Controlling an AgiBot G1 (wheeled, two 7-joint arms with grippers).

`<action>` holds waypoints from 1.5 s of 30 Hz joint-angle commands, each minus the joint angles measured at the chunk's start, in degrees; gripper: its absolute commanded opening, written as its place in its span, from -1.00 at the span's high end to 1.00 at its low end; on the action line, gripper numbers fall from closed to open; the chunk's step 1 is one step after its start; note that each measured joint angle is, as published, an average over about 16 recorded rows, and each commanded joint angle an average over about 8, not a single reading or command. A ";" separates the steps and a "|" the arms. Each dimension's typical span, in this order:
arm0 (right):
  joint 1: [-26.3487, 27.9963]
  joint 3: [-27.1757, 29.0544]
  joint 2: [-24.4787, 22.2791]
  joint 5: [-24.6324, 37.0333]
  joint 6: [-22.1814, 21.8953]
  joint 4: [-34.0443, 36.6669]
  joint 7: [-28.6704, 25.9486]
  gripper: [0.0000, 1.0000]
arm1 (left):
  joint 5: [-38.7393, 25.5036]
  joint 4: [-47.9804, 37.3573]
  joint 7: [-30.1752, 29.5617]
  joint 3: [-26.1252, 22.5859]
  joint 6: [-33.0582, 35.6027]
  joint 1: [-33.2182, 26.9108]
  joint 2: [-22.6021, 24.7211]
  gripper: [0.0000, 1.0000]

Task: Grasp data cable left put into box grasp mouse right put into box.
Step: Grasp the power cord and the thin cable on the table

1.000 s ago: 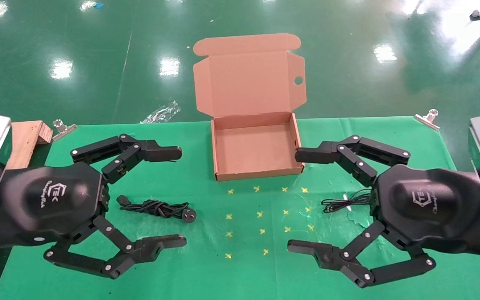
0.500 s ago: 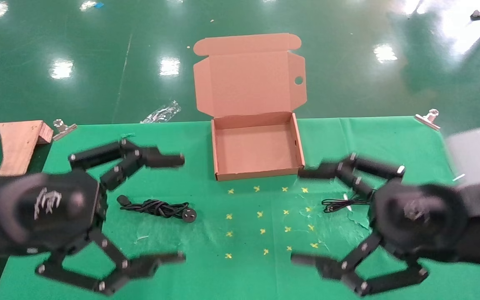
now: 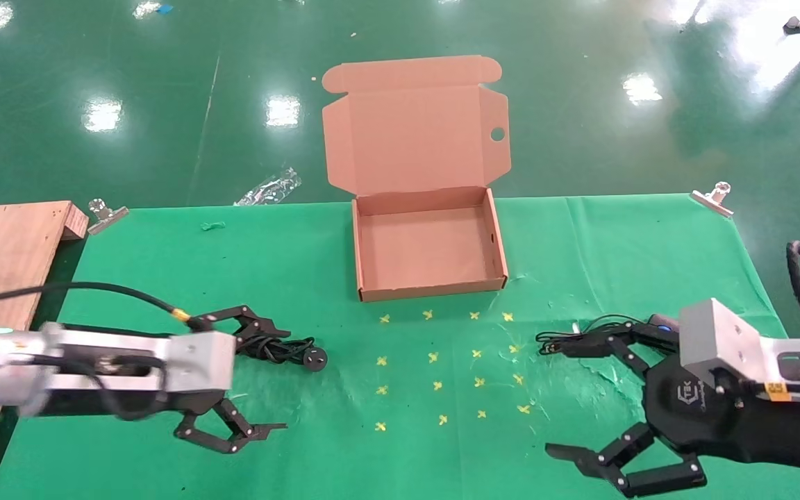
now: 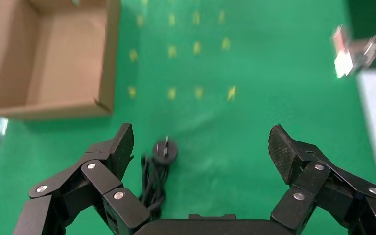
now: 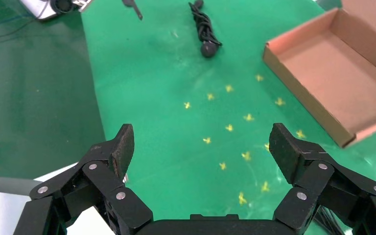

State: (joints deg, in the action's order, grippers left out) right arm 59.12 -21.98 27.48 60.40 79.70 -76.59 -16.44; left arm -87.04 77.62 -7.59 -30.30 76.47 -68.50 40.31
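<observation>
Lying on the green cloth-covered table (image 3: 303, 264), the thick black twisted data cable (image 3: 278, 347) sits partly under the far finger of the left gripper (image 3: 264, 378), whose jaws are spread wide, the round disc plug poking out past the fingertips. Across the table, the right gripper (image 3: 567, 399) is also spread wide and well above the cloth; the small black mouse (image 3: 660, 325) with a blue mark lies just behind its far finger, thin cord looped beside it. Between them, farther back, the shallow brown cardboard box (image 3: 428, 285) stands with its lid open.
</observation>
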 commanded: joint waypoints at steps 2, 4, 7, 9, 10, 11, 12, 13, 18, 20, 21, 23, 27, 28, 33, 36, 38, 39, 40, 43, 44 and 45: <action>-1.10 0.13 -0.55 0.29 -1.26 -0.24 -0.25 -1.00 | -6.45 0.00 -0.96 -2.08 -2.51 -0.53 2.07 -1.00; -2.18 0.43 -0.96 -0.22 -1.92 -0.39 -0.09 -1.00 | -10.78 -0.04 -2.37 -3.32 -4.28 -0.78 3.59 -1.00; -3.89 0.88 -1.65 -1.08 -2.83 -0.55 0.17 -1.00 | -16.83 -0.09 -4.62 -5.05 -6.27 -1.28 5.73 -1.00; -5.00 1.20 -2.13 -1.65 -3.44 -0.65 0.38 -1.00 | -20.49 -0.12 -6.01 -6.09 -7.23 -1.62 7.01 -1.00; -5.54 1.35 -2.36 -1.91 -3.73 -0.69 0.51 -1.00 | -22.18 -0.13 -6.62 -6.58 -7.63 -1.75 7.59 -1.00; -6.06 1.50 -2.59 -2.16 -4.01 -0.73 0.64 -1.00 | -23.76 -0.14 -7.12 -7.04 -7.98 -1.86 8.12 -1.00; -6.60 1.66 -2.80 -2.41 -4.31 -0.77 0.80 -1.00 | -25.33 -0.15 -7.57 -7.49 -8.36 -1.92 8.64 -1.00; -7.15 1.81 -3.01 -2.67 -4.61 -0.80 0.97 -1.00 | -26.79 -0.18 -8.01 -7.91 -8.72 -1.95 9.14 -1.00; -9.97 2.49 -3.76 -4.01 -6.06 -0.88 1.91 -1.00 | -33.04 -0.43 -9.59 -9.65 -10.15 -1.88 11.13 -1.00; -10.98 2.73 -4.01 -4.49 -6.56 -0.90 2.29 -1.00 | -34.75 -0.56 -10.33 -10.08 -10.38 -1.88 11.67 -1.00; -11.40 2.84 -4.13 -4.70 -6.77 -0.91 2.47 -1.00 | -35.43 -0.61 -10.72 -10.23 -10.41 -1.89 11.89 -1.00; -12.05 3.05 -4.37 -5.01 -7.10 -0.93 2.79 -1.00 | -36.46 -0.68 -11.46 -10.46 -10.38 -1.92 12.23 -1.00; -12.71 3.27 -4.74 -5.20 -7.42 -0.94 3.16 -1.00 | -37.61 -0.64 -12.48 -10.71 -10.18 -2.00 12.67 -1.00; -12.75 3.27 -4.79 -5.16 -7.45 -0.94 3.19 -1.00 | -37.77 -0.62 -12.65 -10.74 -10.14 -2.01 12.74 -1.00; -12.50 3.04 -4.90 -4.49 -7.46 -0.92 2.96 -1.00 | -38.24 -0.55 -12.93 -10.87 -10.10 -2.03 12.91 -1.00; -11.96 2.50 -5.18 -2.82 -7.63 -0.94 2.26 -1.00 | -38.30 -0.54 -12.98 -10.88 -10.10 -2.03 12.94 -1.00; -11.32 1.82 -5.43 -0.56 -7.95 -0.97 1.56 -1.00 | -38.31 -0.54 -12.99 -10.88 -10.10 -2.03 12.94 -1.00; -10.84 1.30 -5.50 1.14 -8.16 -0.99 1.14 -1.00 | -38.31 -0.54 -12.99 -10.88 -10.10 -2.03 12.94 -1.00; -10.27 0.70 -5.48 3.13 -8.42 -1.00 0.68 -1.00 | -38.31 -0.54 -13.00 -10.88 -10.10 -2.03 12.94 -1.00; -8.08 -1.39 -4.76 10.18 -9.51 -0.92 -0.95 -1.00 | -38.31 -0.54 -13.00 -10.88 -10.10 -2.03 12.94 -1.00; -7.27 -2.10 -4.37 12.67 -9.91 -0.87 -1.50 -1.00 | -38.31 -0.54 -13.00 -10.88 -10.10 -2.03 12.94 -1.00; -6.44 -2.82 -3.85 15.17 -10.34 -0.80 -2.08 -1.00 | -38.32 -0.54 -13.00 -10.88 -10.10 -2.03 12.94 -1.00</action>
State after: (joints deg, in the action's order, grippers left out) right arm 52.49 -24.49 24.24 74.57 69.21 -77.27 -18.28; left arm -125.35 77.07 -20.59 -41.18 66.37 -70.53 53.26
